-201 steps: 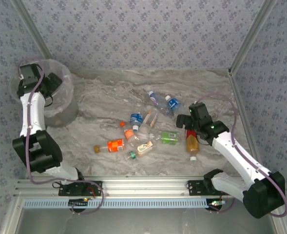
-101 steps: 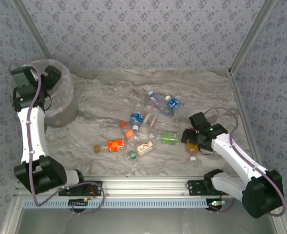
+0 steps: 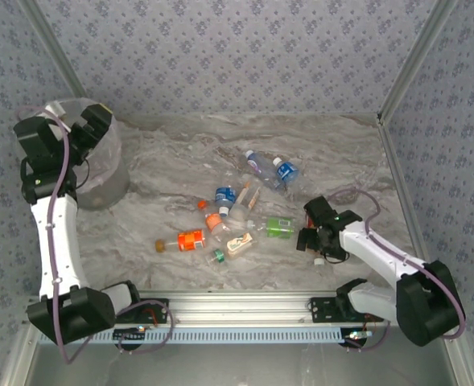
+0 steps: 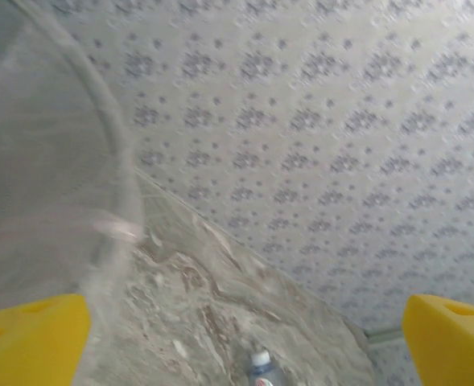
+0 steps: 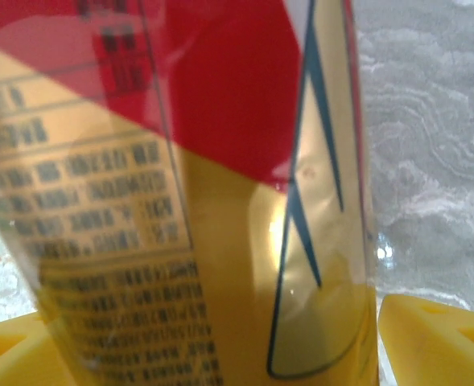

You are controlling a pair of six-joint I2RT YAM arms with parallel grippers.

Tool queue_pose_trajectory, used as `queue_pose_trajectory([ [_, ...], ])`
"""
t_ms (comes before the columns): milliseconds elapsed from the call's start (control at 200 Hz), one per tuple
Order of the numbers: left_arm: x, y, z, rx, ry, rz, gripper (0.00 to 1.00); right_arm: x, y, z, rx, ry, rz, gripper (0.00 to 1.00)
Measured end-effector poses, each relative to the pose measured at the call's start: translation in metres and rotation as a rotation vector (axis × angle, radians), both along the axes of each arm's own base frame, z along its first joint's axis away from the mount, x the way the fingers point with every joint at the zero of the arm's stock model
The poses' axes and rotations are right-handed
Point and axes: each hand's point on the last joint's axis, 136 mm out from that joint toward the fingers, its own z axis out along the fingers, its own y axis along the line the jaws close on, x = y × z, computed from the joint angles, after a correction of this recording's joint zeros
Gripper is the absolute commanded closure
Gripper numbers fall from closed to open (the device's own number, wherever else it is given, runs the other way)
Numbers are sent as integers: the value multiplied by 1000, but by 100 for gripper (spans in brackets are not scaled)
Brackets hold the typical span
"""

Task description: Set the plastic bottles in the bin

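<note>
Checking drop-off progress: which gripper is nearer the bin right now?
Left. The left gripper hangs at the rim of the bin, at the far left of the table. The right gripper is across the table, low around a red-and-yellow bottle.

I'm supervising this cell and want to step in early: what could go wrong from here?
1. The red-and-yellow bottle lies between the right hand's fingers; round and smooth, it may slip or roll as they close.
2. The bin stands at the far left, past the cluster of bottles; a low carry could scatter them.
3. The left hand, open, hangs by the bin's rim and might tip it.
</note>
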Motion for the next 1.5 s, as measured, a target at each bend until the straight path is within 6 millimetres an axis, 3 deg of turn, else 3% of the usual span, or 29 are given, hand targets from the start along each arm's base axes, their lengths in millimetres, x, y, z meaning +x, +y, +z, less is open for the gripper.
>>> queue_pose_trajectory([
  [180, -3, -45, -8, 36, 22, -119, 1, 7, 1, -7, 3, -43, -2, 12],
  [410, -6, -62, -12, 77, 27, -160, 1, 17, 4, -12, 7, -71, -7, 18],
  [535, -7, -72, -9, 102, 1, -198, 0, 20, 3, -14, -4, -81, -20, 26],
  [745, -16, -106, -9, 173, -24, -311, 0, 21, 1, -9, -18, -111, -28, 38],
  [944, -20, -135, -8, 235, -49, -409, 1, 26, -3, 28, -8, -267, -29, 40],
  [1144, -11, -149, -15, 234, -49, -437, 0, 44, 24, 87, 149, -530, 61, 43],
  [1374, -3, -199, -54, 226, 42, -562, 0, 70, 92, 153, 374, -695, 316, 42],
  [1499, -7, -228, -73, 206, 91, -642, 0, 80, 124, 175, 452, -744, 422, 42],
])
